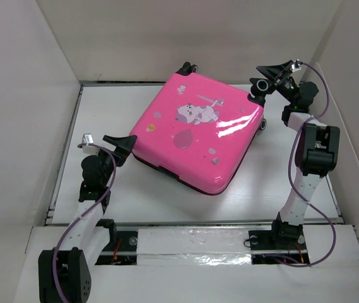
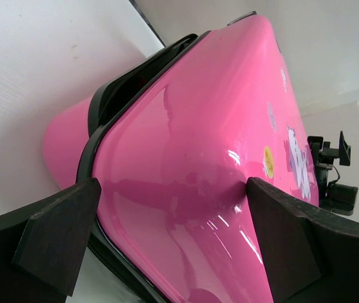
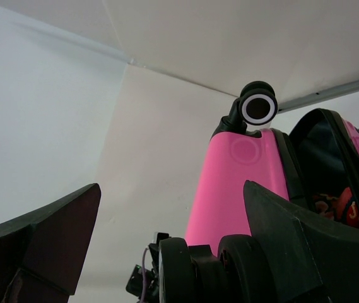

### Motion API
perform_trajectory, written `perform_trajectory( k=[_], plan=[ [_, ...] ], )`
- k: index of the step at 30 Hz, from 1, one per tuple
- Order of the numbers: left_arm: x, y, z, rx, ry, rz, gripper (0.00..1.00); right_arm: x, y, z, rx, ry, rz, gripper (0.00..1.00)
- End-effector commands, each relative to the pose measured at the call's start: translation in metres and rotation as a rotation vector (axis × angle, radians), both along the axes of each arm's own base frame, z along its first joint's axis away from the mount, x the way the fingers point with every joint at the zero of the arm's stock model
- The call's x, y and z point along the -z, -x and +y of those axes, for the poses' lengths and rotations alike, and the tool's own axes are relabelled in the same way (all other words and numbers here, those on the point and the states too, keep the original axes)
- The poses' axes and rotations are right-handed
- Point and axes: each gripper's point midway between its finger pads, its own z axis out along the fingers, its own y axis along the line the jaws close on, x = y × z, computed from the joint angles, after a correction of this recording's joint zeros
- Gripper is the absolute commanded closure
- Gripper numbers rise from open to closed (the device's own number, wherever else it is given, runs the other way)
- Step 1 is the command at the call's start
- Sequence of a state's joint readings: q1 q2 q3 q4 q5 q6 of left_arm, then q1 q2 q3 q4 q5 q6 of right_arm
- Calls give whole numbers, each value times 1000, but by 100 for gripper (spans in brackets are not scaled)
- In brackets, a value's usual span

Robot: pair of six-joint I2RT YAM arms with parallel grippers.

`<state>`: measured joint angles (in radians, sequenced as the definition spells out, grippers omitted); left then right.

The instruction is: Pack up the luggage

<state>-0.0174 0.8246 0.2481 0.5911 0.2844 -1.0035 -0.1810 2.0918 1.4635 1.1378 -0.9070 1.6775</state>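
Mid-counter (image 1: 264,186), the luggage (image 1: 195,129) lies flat on one broad face, turned diamond-wise, glossy pink shell up, with the cartoon animal (image 1: 195,112) print facing the overhead camera. Shell halves not fully shut: both wrist views show a gap along the black trim. Through that gap, on the right wrist view, dark lining shows, with a bit of red printed cloth (image 3: 332,208) inside. Left pincer (image 1: 127,149) sits low at the case's left corner, jaws spread wide. Its fingers (image 2: 59,243) straddle the pink corner, one on either side; actual contact with the shell cannot be told. Right pincer (image 1: 272,74) is raised at the far right corner, also spread wide and holding nothing. One black wheel (image 3: 258,107) with a pale ring stands between its fingers in the wrist view, and more wheels sit low near the right-hand finger. Both arms reach in from the near edge, the left bent low, the right folded upright beside the case.
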Motion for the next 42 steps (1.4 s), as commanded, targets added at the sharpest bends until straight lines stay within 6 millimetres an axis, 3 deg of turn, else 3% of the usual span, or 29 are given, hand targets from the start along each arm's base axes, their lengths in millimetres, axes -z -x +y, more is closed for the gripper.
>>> perform_trajectory(
  k=[1,6,10,14,16,17,18,19,20,21,22,24,25,26,27,28,29,30,31,32,33,34,35,36,38,39,40,41,42],
  plan=[
    [46,11,0,28,-87,138,1,-99,49,3,47,56,-512,0],
    [78,16,9,-9,-130,261,1,-90,39,6,40,52,-491,0],
    [79,17,9,-14,-114,254,1,-81,23,5,43,87,-449,0],
    [49,18,6,-5,-81,121,1,-61,-16,-5,105,208,-389,0],
    [34,17,6,-9,-73,80,1,-65,-33,-9,122,246,-336,0],
    [16,16,4,-5,-72,30,1,-67,-40,-10,146,315,-377,0],
    [5,15,2,-3,-72,3,1,-54,-53,-13,142,341,-276,0],
    [-5,15,1,0,-65,-23,1,-82,-55,-8,164,386,-324,0],
    [-26,15,2,-5,-60,-77,1,-84,-64,-14,226,512,-385,0],
    [-35,15,3,-11,-59,-98,1,-50,-75,-16,209,569,-188,0],
    [-51,14,4,-23,-58,-134,1,-80,-80,-30,323,649,-218,0],
    [-78,17,10,-55,-65,-200,2,-52,-80,-45,365,790,-131,0],
    [-78,17,11,-64,-65,-200,3,-79,-68,-44,388,816,-200,0],
    [-92,19,12,-70,-64,-241,5,-32,-66,-42,373,836,-105,1],
    [-100,20,13,-76,-61,-266,9,-56,-61,-43,451,819,-239,5],
    [-106,20,13,-75,-60,-286,11,-61,-47,-37,486,799,-286,13],
    [-121,21,12,-71,-55,-334,16,-98,-9,-33,535,777,-378,42],
    [-132,22,9,-57,-52,-369,29,-59,6,-29,521,757,-354,61],
    [-140,24,1,-8,-50,-401,39,-56,24,-21,513,748,-378,80],
    [-161,23,-3,16,-46,-464,52,-81,64,-4,518,749,-486,100],
    [-173,24,-9,49,-39,-500,74,-35,81,1,495,772,-442,100],
    [-184,28,-18,107,-39,-539,81,-24,99,9,490,793,-445,100],
    [-210,30,-28,150,-20,-621,87,-14,117,20,489,834,-481,100],
    [-224,34,-37,181,-5,-663,97,6,151,25,490,853,-494,100],
    [-257,28,-57,201,-38,-731,100,30,178,27,509,876,-476,100],
    [-268,41,-94,302,-11,-754,100,26,202,30,519,872,-518,100],
    [-274,36,-105,277,-61,-777,100,66,215,30,485,885,-451,100],
    [-281,32,-122,291,-83,-767,100,77,227,34,464,869,-434,100],
    [-282,48,-152,359,-71,-769,100,92,238,38,435,866,-404,100]
  ],
)
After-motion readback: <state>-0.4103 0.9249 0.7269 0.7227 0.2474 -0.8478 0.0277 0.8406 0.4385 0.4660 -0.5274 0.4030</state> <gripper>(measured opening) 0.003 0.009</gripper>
